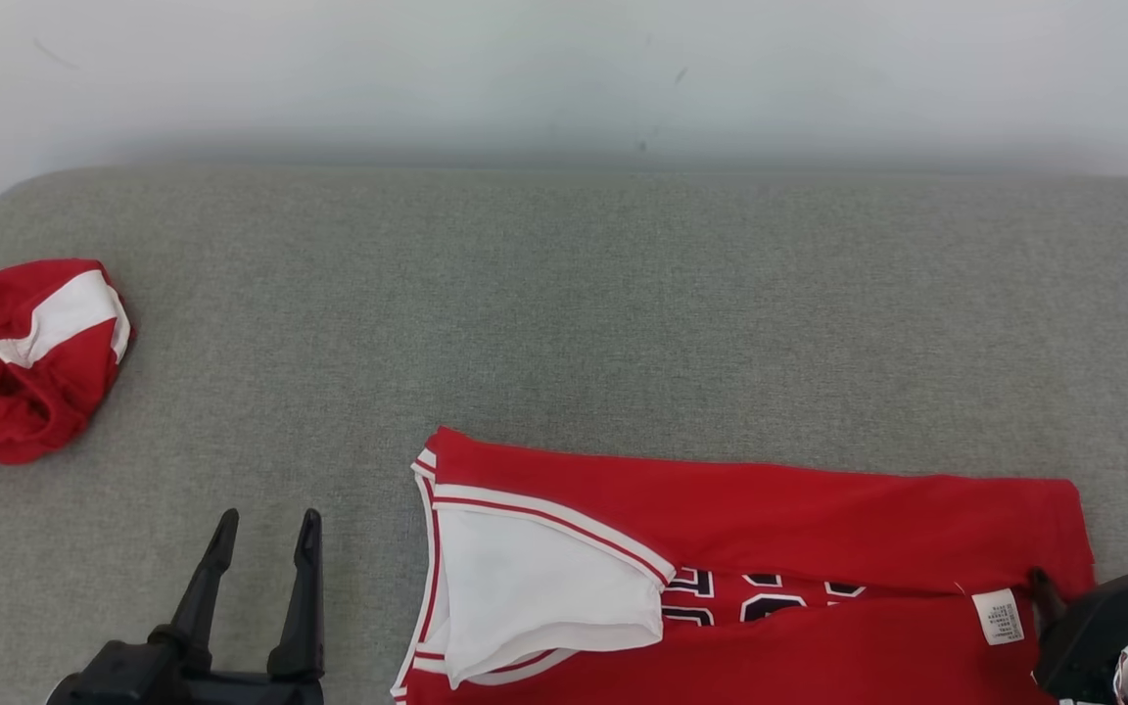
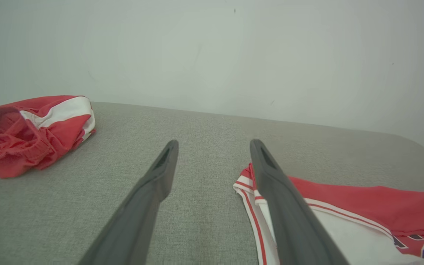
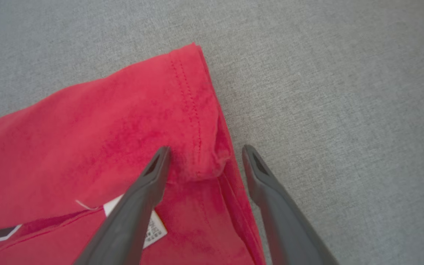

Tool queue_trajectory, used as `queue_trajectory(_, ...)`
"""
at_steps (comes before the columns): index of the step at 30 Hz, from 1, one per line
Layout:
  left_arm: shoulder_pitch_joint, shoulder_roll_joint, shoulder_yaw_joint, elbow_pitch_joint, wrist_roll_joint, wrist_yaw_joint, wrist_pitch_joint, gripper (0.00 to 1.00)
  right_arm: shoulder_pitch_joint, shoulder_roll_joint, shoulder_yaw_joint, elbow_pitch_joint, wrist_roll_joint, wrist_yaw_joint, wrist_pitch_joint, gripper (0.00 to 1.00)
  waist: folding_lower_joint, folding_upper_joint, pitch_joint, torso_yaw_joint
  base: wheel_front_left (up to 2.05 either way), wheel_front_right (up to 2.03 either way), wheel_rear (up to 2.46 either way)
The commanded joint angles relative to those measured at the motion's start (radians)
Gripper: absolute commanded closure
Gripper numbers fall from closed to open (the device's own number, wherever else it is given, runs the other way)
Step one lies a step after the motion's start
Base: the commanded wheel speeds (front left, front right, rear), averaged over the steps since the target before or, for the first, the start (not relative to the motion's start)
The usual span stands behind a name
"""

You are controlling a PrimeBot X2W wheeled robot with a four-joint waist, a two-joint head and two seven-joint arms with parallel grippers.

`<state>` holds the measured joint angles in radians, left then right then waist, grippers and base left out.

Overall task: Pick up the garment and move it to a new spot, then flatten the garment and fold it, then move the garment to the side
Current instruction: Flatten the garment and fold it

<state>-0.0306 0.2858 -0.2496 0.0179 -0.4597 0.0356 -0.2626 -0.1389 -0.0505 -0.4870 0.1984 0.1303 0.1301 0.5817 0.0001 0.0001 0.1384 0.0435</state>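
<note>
Red jersey [image 1: 770, 519], 5 o'clock: far edge folded over, white inside showing. L end effector [image 1: 268, 517] & R end effector [image 3: 205, 149]: fingers apart.

Red-and-white garment [image 1: 770, 509], grey woven surface [image 1: 623, 323]

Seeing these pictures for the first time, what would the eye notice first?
A red jersey lies folded at the near edge of the grey surface, white inside showing at its left end. A crumpled red-and-white garment sits at far left. The open right gripper straddles the jersey's right hem.
</note>
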Motion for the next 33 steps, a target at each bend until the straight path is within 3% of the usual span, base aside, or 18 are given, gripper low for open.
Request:
queue_trajectory(1,0.003,-0.004,0.005,0.005,0.014,0.001,-0.004,0.00,-0.001,0.000,0.000,0.005,-0.004,0.001,0.002,0.00,-0.0001,-0.0001,0.004,0.004,0.00,0.00,0.00)
queue_trajectory(11,0.006,-0.006,0.029,0.040,0.030,0.007,-0.004,0.00,-0.013,0.002,0.002,0.080,-0.022,0.001,0.047,0.00,-0.0001,-0.0001,0.004,0.009,0.00,0.00,0.00)
queue_trajectory(12,0.007,-0.006,0.027,0.042,0.029,0.006,-0.004,0.00,-0.013,0.003,0.003,0.086,-0.024,0.001,0.050,0.08,-0.0001,-0.0001,0.003,0.010,0.00,0.00,0.00)
queue_trajectory(13,0.009,-0.007,0.026,0.044,0.028,0.006,-0.004,0.00,-0.015,0.003,0.003,0.092,-0.026,0.001,0.051,0.48,-0.0001,-0.0001,0.001,0.010,0.00,0.00,0.00)
queue_trajectory(14,0.010,-0.008,0.025,0.046,0.027,0.006,-0.004,0.00,-0.016,0.003,0.006,0.096,-0.030,0.001,0.056,0.65,-0.0001,-0.0001,0.000,0.010,0.00,0.00,0.00)
queue_trajectory(17,0.016,-0.008,0.021,0.050,0.021,0.006,0.000,0.00,-0.026,0.003,0.000,0.097,-0.036,0.001,0.046,1.00,-0.0001,-0.0001,-0.007,0.010,0.00,0.00,0.00)
queue_trajectory(22,0.033,-0.001,0.021,0.047,0.018,0.016,0.007,0.00,-0.042,-0.003,-0.063,0.078,-0.066,0.000,-0.004,1.00,-0.0001,-0.0001,-0.026,0.003,0.00,0.00,0.00)
queue_trajectory(29,0.064,0.005,0.026,0.023,0.001,0.025,0.019,0.00,-0.084,-0.002,-0.275,0.027,-0.162,-0.001,-0.099,1.00,-0.0001,-0.0001,-0.058,-0.016,0.00,0.00,0.00)
queue_trajectory(33,0.076,0.001,0.029,0.013,-0.003,0.034,0.022,0.00,-0.104,0.000,-0.296,-0.031,-0.214,-0.001,-0.146,1.00,-0.0001,-0.0001,-0.065,-0.025,0.00,0.00,0.00)
